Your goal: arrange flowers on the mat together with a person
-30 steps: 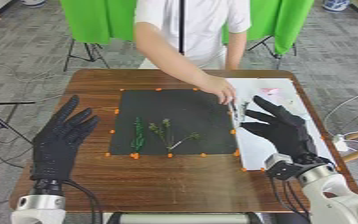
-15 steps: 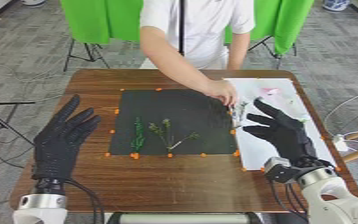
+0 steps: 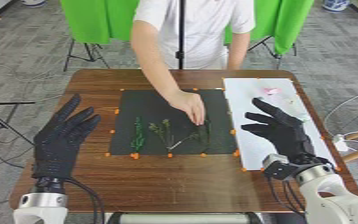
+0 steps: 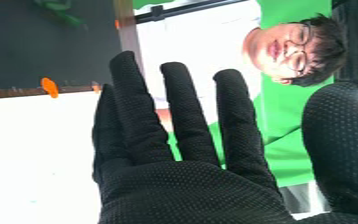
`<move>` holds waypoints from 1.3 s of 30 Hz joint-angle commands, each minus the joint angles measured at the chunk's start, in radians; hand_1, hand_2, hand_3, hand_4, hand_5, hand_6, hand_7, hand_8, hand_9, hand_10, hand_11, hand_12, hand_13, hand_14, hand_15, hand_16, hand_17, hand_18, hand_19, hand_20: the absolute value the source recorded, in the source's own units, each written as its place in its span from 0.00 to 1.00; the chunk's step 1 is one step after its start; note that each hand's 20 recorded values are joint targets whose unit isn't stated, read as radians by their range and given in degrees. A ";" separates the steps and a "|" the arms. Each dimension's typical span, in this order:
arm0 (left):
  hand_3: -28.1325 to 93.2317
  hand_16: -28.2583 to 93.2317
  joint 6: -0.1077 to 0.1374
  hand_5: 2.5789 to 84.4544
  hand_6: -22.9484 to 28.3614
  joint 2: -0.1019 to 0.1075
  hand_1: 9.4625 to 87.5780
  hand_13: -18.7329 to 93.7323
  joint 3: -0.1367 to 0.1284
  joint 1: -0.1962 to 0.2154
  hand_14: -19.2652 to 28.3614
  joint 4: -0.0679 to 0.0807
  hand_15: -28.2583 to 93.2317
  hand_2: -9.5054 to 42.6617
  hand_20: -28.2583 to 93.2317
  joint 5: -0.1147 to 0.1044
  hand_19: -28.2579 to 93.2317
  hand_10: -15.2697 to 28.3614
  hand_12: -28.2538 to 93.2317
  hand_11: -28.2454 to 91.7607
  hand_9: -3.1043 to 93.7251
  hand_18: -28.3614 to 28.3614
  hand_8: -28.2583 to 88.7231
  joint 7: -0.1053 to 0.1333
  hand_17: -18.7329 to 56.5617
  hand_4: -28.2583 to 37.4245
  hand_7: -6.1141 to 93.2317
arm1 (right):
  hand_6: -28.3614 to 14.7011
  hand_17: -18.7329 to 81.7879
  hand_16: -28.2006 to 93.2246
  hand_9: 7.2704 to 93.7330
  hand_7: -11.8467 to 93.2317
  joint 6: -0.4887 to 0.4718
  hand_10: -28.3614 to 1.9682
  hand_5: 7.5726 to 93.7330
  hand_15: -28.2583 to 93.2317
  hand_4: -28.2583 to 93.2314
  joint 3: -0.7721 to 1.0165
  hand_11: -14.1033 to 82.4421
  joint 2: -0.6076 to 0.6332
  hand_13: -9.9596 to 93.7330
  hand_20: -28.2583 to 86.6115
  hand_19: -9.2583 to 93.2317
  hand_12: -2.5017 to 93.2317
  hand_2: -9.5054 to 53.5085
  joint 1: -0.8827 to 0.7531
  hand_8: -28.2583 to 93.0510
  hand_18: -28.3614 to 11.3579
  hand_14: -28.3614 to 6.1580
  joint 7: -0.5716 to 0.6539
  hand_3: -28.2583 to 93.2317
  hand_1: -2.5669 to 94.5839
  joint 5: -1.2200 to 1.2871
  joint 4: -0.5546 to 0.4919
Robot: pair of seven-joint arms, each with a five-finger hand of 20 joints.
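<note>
Looking down at a brown table (image 3: 158, 185), to a black mat (image 3: 146, 106) and, on the right, a white sheet (image 3: 255, 152). On the mat, from left to right: a green sprig (image 3: 138, 135), a branched stem (image 3: 167, 134), then a dark sprig (image 3: 205, 136) at the fingertips of a person's hand (image 3: 189, 105). Probably being set down as the third in a row; impossible to tell whether fully flat. At the far part of the sheet, a pink flower (image 3: 270, 92).

At the left edge of the table, beside the mat, the left hand (image 3: 56, 145), only slightly open and empty. Over the sheet, the right hand (image 3: 285, 139), wide, fingers straight, holding nothing.

Main risk: a tangle between the dark sprig and the side shoot of the branched stem, very near each other; impossible to tell whether touching. With a snag there, a likely drag of both out of line on lifting the fingers away. Another risk: a bump against the person's arm (image 3: 155, 70), from moving the right hand in over the mat too soon. Better to wait for a clear way. Later, for the pink flower, danger of crushed petals from closing too hard, or of a miss and a push across the sheet from closing too high.
</note>
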 commanded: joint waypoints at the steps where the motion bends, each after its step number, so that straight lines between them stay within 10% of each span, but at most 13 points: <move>1: 0.86 0.15 0.002 0.39 0.59 -0.003 0.13 0.39 0.004 0.004 0.98 0.008 0.61 0.37 0.25 -0.005 0.69 0.81 0.30 0.41 0.39 0.91 0.16 -0.003 0.14 0.00 0.16 | 0.70 0.22 0.37 0.47 0.22 0.017 0.38 0.40 0.45 0.00 0.001 0.23 0.003 0.49 0.39 0.52 0.15 0.29 -0.005 0.13 0.20 0.18 -0.010 0.90 0.17 -0.027 -0.006; 11: 0.86 0.15 0.013 0.39 0.59 0.004 0.13 0.39 0.006 0.008 0.98 0.005 0.61 0.37 0.25 -0.014 0.69 0.81 0.30 0.41 0.39 0.91 0.16 0.006 0.14 0.00 0.16 | 0.69 0.23 0.36 0.52 0.23 0.113 0.35 0.41 0.48 0.00 -0.015 0.26 0.025 0.52 0.40 0.54 0.15 0.26 -0.013 0.13 0.19 0.19 -0.003 0.91 0.19 -0.085 -0.025; 23: 0.87 0.15 0.010 0.39 0.59 -0.015 0.13 0.40 -0.001 0.010 0.98 -0.004 0.61 0.37 0.25 -0.008 0.69 0.82 0.30 0.41 0.39 0.91 0.16 -0.025 0.14 0.00 0.16 | 0.65 0.33 0.32 0.63 0.24 0.512 0.34 0.49 0.64 0.00 -0.184 0.37 0.224 0.64 0.41 0.74 0.16 0.17 0.070 0.12 0.17 0.31 0.241 0.91 0.27 -0.521 -0.063; 39: 0.87 0.15 0.025 0.40 0.60 0.006 0.14 0.40 0.007 0.003 0.98 -0.005 0.61 0.37 0.25 -0.025 0.69 0.82 0.30 0.41 0.39 0.91 0.16 -0.011 0.14 0.00 0.16 | 0.63 0.40 0.30 0.73 0.24 0.372 0.38 0.55 0.71 0.00 -0.364 0.43 0.326 0.74 0.33 0.88 0.17 0.08 0.223 0.12 0.15 0.43 0.499 0.91 0.35 -1.120 0.045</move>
